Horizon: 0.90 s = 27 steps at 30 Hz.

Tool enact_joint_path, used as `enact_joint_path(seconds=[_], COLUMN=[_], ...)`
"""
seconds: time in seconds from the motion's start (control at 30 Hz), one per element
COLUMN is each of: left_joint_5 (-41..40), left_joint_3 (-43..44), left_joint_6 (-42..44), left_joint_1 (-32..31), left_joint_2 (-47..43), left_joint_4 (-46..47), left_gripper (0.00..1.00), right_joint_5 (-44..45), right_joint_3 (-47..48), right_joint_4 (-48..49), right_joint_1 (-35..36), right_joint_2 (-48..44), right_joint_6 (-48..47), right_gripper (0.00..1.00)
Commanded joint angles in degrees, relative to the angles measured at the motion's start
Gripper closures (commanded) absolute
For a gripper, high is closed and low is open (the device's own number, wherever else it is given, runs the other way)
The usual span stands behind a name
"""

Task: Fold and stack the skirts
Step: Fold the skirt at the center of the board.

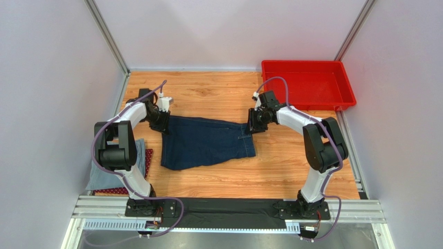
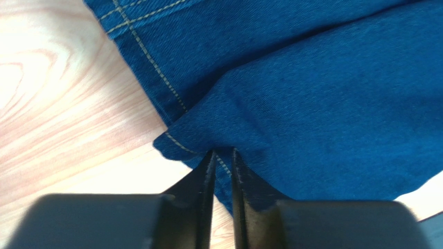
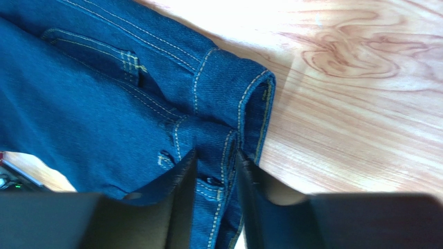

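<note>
Wood-grain worktop [image 1: 208, 88] fills the overhead view, white walls around it and a red plastic tray [image 1: 301, 63] at the far right corner. The navy denim skirt [image 1: 208, 142] lies mid-worktop with its long axis running left to right between my two arms. My left end effector [image 1: 162, 122] sits at its far left corner and my right end effector [image 1: 253, 124] at its far right corner, so the whole cloth lies on the near side of both, toward my bases. Both arms reach forward with elbows raised and wrists turned in toward each other, about equally near the skirt. The light blue-grey denim skirt [image 1: 101, 179] and the dark red dotted skirt [image 1: 149, 158] lie at the near left, partly hidden under my left arm.

From the left wrist, my fingers [image 2: 205, 176] are pressed nearly together, pinching the stitched hem corner [image 2: 171, 140], with bare wood to the left.

From the right wrist, my fingers [image 3: 182, 181] stand a little wider, and the thick waistband [image 3: 249, 98] fills the gap, so I judge it pinched.

With both far corners held, the fold, I judge, calls for carrying that far edge toward me over the near edge.
</note>
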Motion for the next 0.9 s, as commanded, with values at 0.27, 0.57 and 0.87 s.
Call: enact_joint_path(seconds=[0.27,0.57,0.87], left_joint_5=[1.9,-8.3,0.7], left_joint_3=[2.0,1.6,-0.8], left_joint_6=[0.7,-1.6,-1.5], left_joint_1=[0.3,2.8,3.4], left_joint_2=[-3.8,-1.8,0.4], left_joint_4=[3.9,4.7,3.2], left_gripper=[1.00,0.52,0.54], right_joint_5=[-2.1,9.8,6.9], right_joint_3=[-0.7,6.7,20.6], right_joint_4=[4.3,-3.9,-3.3], right_joint_1=[-1.3,-1.0,5.7], right_joint_2=[-4.5,-6.2,4.2], right_joint_6=[3.3,-3.4,-3.2], right_gripper=[1.00,0.66,0.69])
